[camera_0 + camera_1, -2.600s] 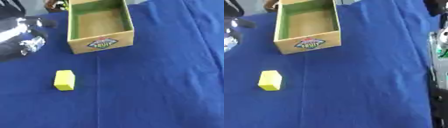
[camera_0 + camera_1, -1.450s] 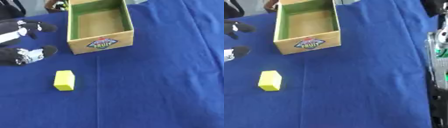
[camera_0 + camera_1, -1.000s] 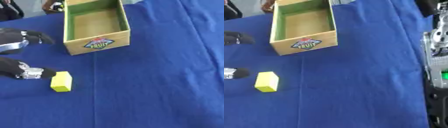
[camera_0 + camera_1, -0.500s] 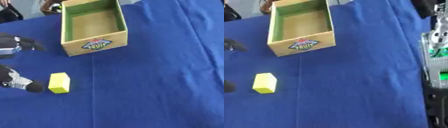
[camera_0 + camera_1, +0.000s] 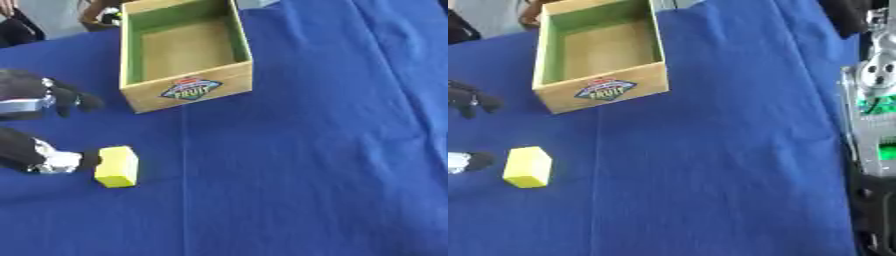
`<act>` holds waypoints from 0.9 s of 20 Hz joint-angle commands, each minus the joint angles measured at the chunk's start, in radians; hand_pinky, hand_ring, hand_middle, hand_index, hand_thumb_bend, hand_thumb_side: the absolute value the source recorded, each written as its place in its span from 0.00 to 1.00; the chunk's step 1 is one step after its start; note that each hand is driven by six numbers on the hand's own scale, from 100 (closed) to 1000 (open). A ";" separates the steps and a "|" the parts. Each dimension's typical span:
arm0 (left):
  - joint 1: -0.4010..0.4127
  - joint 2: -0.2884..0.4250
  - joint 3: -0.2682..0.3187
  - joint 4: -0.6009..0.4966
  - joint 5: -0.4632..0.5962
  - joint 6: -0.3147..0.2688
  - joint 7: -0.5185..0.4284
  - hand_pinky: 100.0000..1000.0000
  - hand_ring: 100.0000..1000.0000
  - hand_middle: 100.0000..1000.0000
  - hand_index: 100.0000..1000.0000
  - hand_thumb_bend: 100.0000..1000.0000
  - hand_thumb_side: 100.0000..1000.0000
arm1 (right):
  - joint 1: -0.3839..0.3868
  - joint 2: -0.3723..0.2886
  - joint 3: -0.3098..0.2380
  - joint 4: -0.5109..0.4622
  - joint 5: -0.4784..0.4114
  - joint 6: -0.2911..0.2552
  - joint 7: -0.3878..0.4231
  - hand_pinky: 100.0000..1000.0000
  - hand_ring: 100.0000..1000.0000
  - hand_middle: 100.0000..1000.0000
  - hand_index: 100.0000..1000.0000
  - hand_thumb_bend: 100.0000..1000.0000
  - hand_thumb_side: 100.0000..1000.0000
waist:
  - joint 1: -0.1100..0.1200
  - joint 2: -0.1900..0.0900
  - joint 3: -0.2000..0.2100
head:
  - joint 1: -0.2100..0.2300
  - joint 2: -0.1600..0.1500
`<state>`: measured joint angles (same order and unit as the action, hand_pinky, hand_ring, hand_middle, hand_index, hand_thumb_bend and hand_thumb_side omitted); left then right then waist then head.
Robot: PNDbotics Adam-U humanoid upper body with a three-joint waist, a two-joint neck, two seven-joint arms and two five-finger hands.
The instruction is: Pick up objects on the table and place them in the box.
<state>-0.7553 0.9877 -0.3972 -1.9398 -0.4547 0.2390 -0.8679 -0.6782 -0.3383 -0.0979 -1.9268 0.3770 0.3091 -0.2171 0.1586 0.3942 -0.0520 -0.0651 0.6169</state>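
Reaching in from the left edge, the robot's left hand (image 5: 39,127) is spreading wide around the near-left part of the table: its fingers (image 5: 66,99) are hovering on the far side, level with the front of the box, while its thumb (image 5: 52,159) is lying lower, its tip hovering above and short of the yellow block (image 5: 117,166). Nothing is being held; the gap between thumb and fingers is standing open over bare cloth.

That yellow block is lying flat on the blue tablecloth (image 5: 315,150), near and a little left of the box, well apart from it. It is sitting slightly askew.

Farther back, the wooden box (image 5: 189,91) is standing open-topped, with green inner walls, a brown floor and a fruit label on its near face. Its inside is showing nothing but its own floor.

On the right, the right eye view is showing part of the robot's right arm (image 5: 874,115) hanging along the edge of the picture, silver with a green patch and black below. The right hand itself is partly showing there too.
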 commanded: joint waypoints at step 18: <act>-0.031 -0.043 -0.087 0.043 0.094 0.094 -0.012 0.52 0.73 0.87 1.00 0.94 0.97 | -0.015 -0.009 0.000 -0.003 -0.016 0.007 -0.001 0.76 0.69 0.57 0.66 0.00 0.53 | -0.012 -0.021 -0.001 | 0.078 0.027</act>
<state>-0.7753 0.9233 -0.4897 -1.8890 -0.3606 0.3289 -0.8600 -0.6783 -0.3379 -0.0978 -1.9232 0.3717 0.3139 -0.2165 0.1533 0.3942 -0.0551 0.0095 0.6411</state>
